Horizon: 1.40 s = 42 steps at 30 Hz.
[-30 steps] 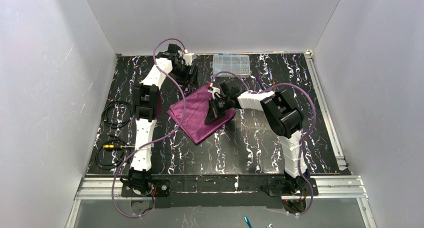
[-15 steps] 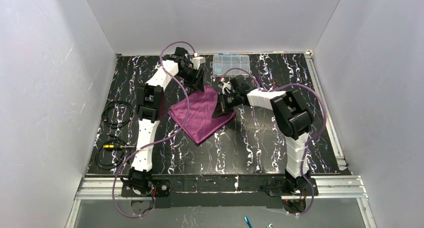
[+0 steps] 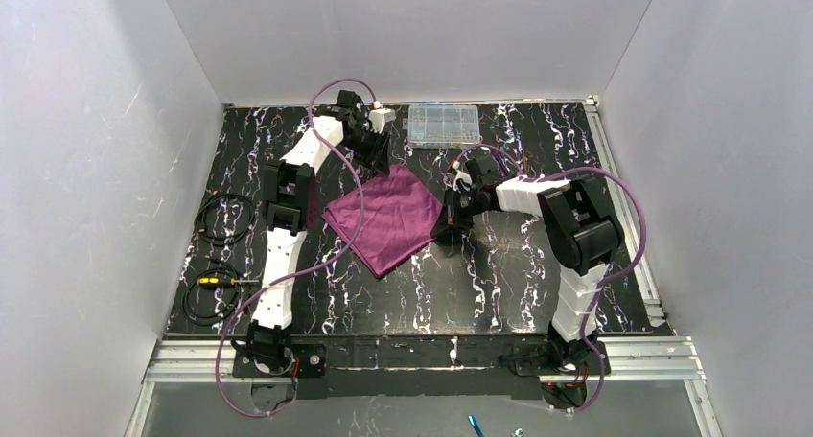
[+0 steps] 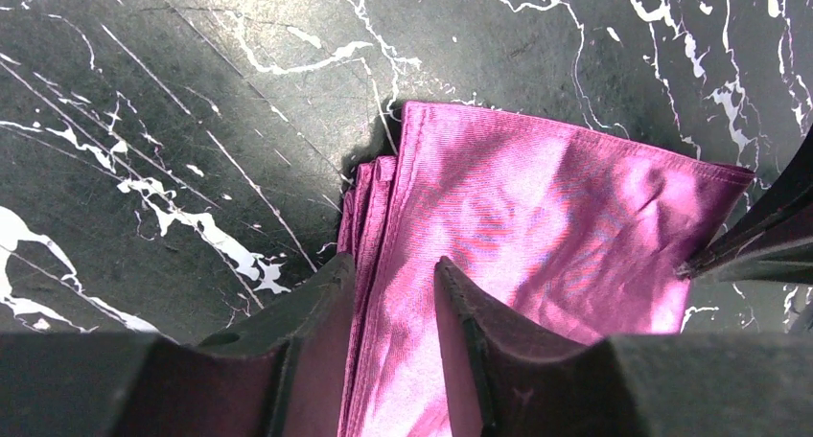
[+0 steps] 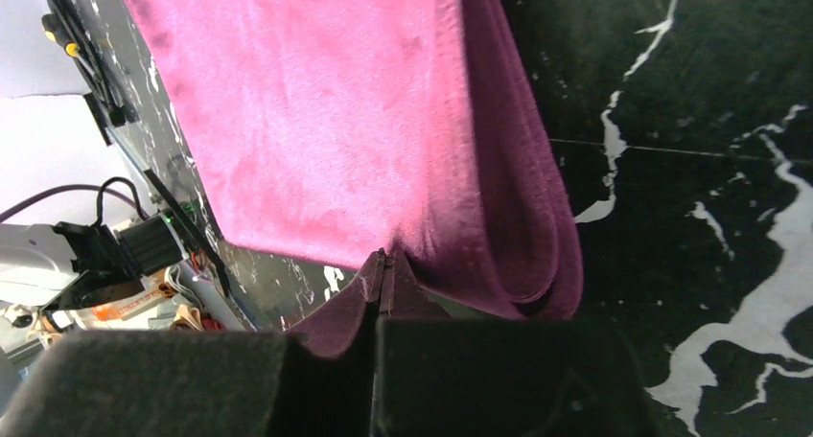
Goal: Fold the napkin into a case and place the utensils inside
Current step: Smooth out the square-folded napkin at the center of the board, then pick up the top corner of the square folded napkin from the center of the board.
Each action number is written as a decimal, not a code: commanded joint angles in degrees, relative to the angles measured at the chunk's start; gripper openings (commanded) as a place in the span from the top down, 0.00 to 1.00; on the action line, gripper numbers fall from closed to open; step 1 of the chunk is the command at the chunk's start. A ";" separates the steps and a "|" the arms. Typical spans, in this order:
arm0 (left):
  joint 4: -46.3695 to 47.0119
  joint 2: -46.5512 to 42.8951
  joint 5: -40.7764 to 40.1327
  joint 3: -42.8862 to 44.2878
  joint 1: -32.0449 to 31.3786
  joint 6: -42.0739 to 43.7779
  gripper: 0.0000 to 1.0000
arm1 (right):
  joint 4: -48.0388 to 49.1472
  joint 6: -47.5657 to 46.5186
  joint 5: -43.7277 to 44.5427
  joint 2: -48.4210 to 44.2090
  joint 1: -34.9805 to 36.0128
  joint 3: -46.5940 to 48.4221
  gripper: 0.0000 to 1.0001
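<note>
The plum-purple napkin (image 3: 388, 217) lies folded in several layers on the black marbled table (image 3: 499, 274). My left gripper (image 3: 377, 151) is at its far corner; in the left wrist view its jaws (image 4: 388, 279) stand apart astride the layered edge of the napkin (image 4: 537, 226), cloth lying between the fingers (image 4: 321, 298). My right gripper (image 3: 451, 221) is at the napkin's right corner. In the right wrist view it (image 5: 382, 262) is shut, pinching a puckered bit of the napkin's (image 5: 326, 121) upper layer beside the rolled fold. The utensils are out of view.
A clear plastic compartment box (image 3: 442, 125) sits at the back of the table just beyond both grippers. Coiled black cables (image 3: 222, 217) lie along the table's left edge, with a yellow-tipped one (image 3: 209, 282) nearer. White walls close in three sides.
My right gripper has slid right, from over the napkin's middle to its right corner. My left gripper has come to the napkin's far corner and its jaws have narrowed.
</note>
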 commanded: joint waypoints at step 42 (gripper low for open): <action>10.74 -19.80 -9.50 -21.78 -1.58 6.61 0.85 | -13.93 -7.84 5.53 6.84 -2.40 19.19 0.99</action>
